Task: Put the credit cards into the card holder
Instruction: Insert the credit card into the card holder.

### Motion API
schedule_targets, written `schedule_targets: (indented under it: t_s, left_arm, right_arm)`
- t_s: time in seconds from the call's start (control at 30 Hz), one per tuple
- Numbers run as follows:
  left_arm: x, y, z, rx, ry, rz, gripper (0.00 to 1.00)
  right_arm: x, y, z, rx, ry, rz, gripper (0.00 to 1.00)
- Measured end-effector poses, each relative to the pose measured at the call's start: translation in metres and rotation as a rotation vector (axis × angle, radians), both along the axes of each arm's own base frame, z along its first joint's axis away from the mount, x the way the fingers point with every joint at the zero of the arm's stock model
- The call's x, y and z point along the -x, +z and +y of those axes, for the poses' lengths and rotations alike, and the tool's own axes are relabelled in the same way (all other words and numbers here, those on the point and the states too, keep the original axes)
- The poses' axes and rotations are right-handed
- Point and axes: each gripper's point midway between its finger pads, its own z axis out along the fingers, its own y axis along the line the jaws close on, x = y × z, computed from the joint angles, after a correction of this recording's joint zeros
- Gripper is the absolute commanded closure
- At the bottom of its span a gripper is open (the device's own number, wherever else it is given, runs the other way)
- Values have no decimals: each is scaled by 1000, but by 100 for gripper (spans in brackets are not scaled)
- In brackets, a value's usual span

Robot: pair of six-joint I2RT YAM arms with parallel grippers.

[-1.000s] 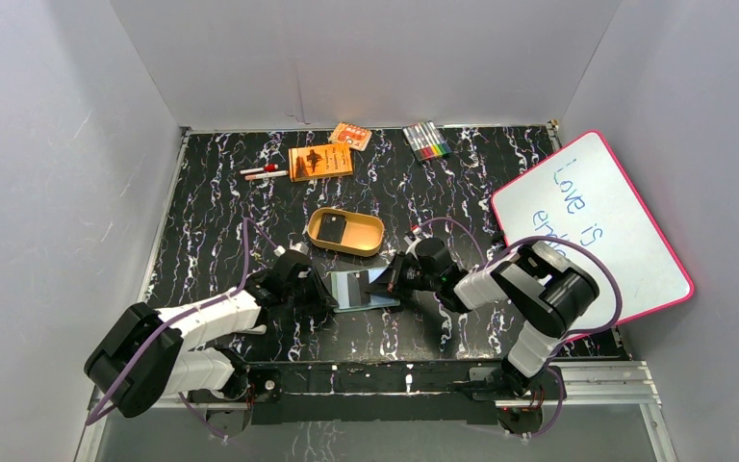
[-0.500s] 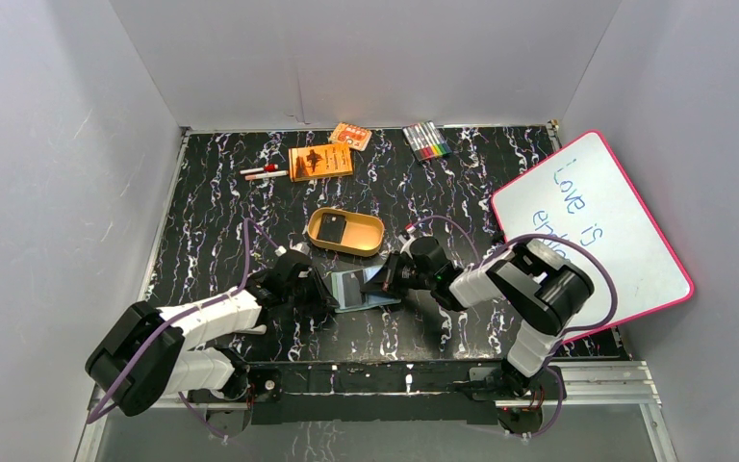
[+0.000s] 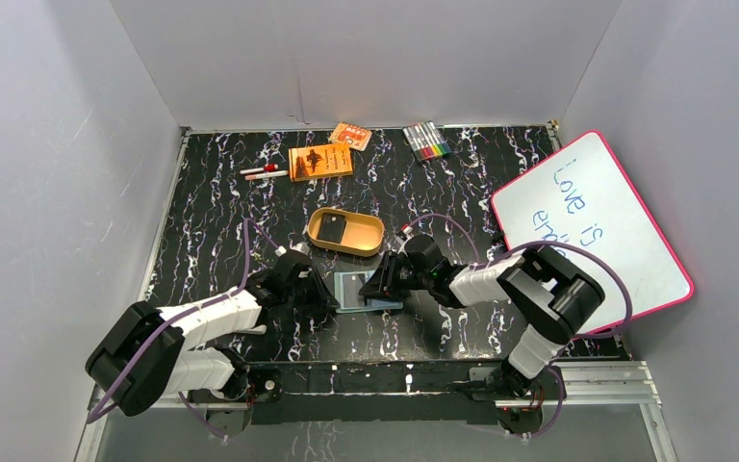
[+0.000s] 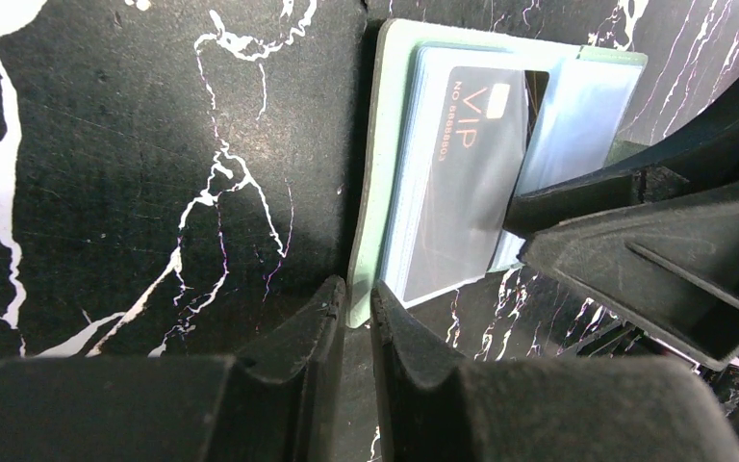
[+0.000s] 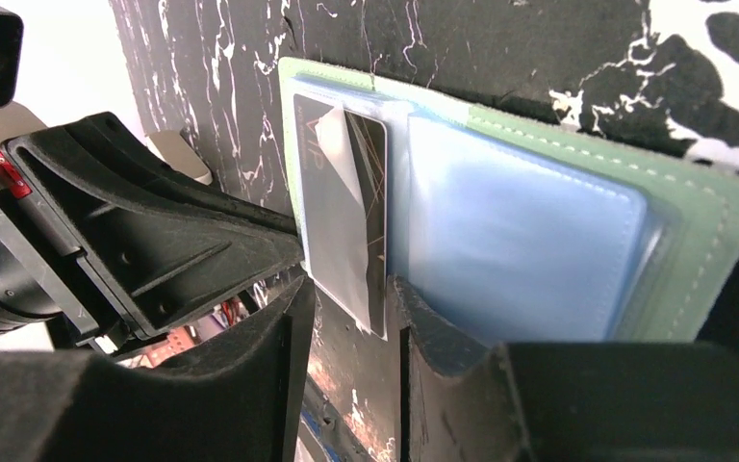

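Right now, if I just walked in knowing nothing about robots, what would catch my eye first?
Mid-table, the left gripper and right gripper meet over an open pale green card holder, where a black card marked VIP sits partly in a clear sleeve. At the right edge sits a pink-rimmed whiteboard with blue handwriting; behind the holder lies a gold oval tin.

Plain grey walls [image 3: 346,58], black white-veined table [image 3: 212,212], even light

Card holder [image 3: 364,291] at lower centre of frame, first card [image 4: 467,183] partly in its sleeve. Tin [image 3: 371,233] just above holder, second card [image 3: 334,228] inside it. Pens [image 3: 264,172], booklet [image 3: 320,161], packet [image 3: 350,136], markers [image 3: 426,141] in row along top of table [image 3: 212,221]. Whiteboard [image 3: 592,226] at right.
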Motion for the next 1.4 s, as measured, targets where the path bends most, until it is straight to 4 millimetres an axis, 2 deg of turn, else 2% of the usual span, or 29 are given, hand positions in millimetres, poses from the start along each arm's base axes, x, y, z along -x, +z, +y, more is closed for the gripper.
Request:
schedule_targets:
  t_s: [0.17, 0.37, 0.57, 0.8, 1.0, 1.13, 1.27, 1.4]
  left_arm:
    - [0, 0, 0, -1, 0, 0, 85]
    - [1, 0, 1, -4, 1, 3, 86]
    - [1, 0, 1, -4, 0, 3, 86]
    - [0, 0, -1, 0, -6, -2, 86]
    - [0, 0, -1, 3, -9, -4, 86]
    - [0, 0, -1, 2, -11, -5, 86]
    - [0, 0, 1, -6, -10, -6, 86]
    - [1, 6, 7, -27, -1, -23, 83]
  right_arm:
    - [1, 1, -6, 43, -4, -13, 53]
    - [-3, 3, -7, 78, 0, -32, 55]
    - [-7, 5, -2, 79, 18, -46, 58]
    - [-4, 3, 4, 75, 61, -42, 57]
    - [-6, 9, 12, 59, 99, -67, 56]
    - [-6, 9, 13, 71, 112, -75, 53]
    - [-6, 9, 9, 118, 115, -78, 45]
    - [-11, 26, 1, 166, 93, -129, 36]
